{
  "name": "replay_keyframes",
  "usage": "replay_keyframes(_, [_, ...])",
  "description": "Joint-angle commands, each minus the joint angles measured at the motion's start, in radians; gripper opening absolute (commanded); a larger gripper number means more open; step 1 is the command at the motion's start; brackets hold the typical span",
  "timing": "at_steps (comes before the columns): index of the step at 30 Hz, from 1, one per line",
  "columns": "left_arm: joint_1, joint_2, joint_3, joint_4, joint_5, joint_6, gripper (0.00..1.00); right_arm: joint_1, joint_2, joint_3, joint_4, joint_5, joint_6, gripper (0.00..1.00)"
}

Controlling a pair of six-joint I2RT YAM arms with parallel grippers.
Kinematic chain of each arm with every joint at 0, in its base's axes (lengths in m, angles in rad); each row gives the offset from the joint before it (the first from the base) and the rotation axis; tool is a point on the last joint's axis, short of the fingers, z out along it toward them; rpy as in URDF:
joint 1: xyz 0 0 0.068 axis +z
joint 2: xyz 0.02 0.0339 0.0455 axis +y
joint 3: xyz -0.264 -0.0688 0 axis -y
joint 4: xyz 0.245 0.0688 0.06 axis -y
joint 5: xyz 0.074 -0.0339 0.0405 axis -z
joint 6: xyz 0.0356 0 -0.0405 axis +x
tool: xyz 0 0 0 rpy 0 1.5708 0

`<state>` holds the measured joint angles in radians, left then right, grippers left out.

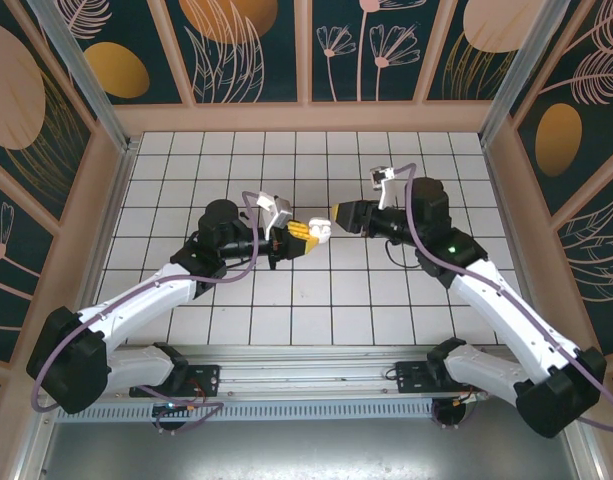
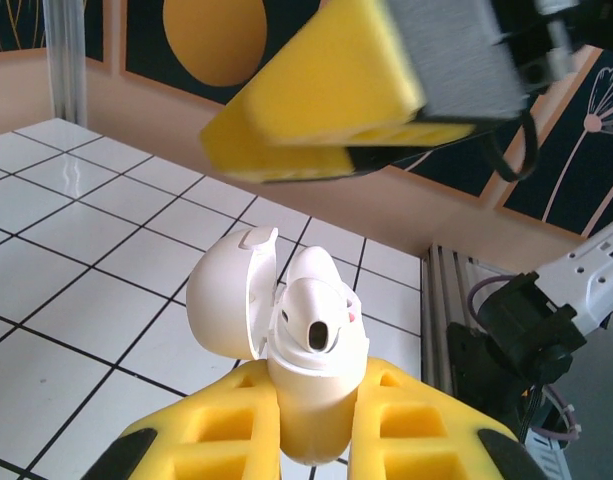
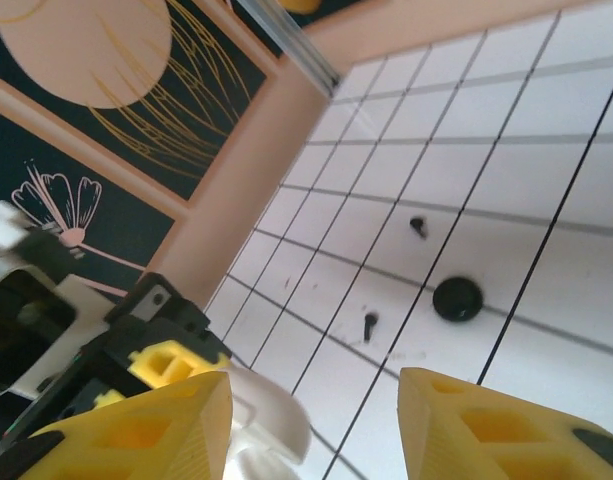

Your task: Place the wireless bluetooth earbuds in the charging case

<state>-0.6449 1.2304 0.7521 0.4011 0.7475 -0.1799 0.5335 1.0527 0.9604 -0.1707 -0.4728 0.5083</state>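
The left fingers clamp the open case, a white earbud seated inside; the right fingers stand apart near it.

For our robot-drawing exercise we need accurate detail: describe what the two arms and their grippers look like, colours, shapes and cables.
The left arm and right arm have white links joined by chunky black joints. A purple cable runs along each. A small green light glows on the right arm. The left gripper and right gripper have yellow wedge-shaped fingers with square hollows.
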Motion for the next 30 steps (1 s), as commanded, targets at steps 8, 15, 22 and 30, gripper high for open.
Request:
replay_keyframes(8, [0.005, 0.016, 0.004, -0.024, 0.055, 0.068, 0.00, -0.012, 0.117, 0.012, 0.116, -0.194, 0.181, 0.46])
replay_keyframes(15, [0.005, 0.025, 0.001, 0.003, 0.057, 0.054, 0.00, 0.008, 0.164, 0.010, 0.162, -0.257, 0.209, 0.43])
replay_keyframes(22, [0.005, 0.026, -0.009, 0.018, -0.009, 0.017, 0.00, 0.036, 0.151, 0.025, 0.129, -0.281, 0.175, 0.36])
replay_keyframes(30, [0.038, 0.042, -0.062, 0.058, -0.063, -0.098, 0.00, 0.039, -0.062, 0.033, 0.055, -0.301, 0.068, 0.34])
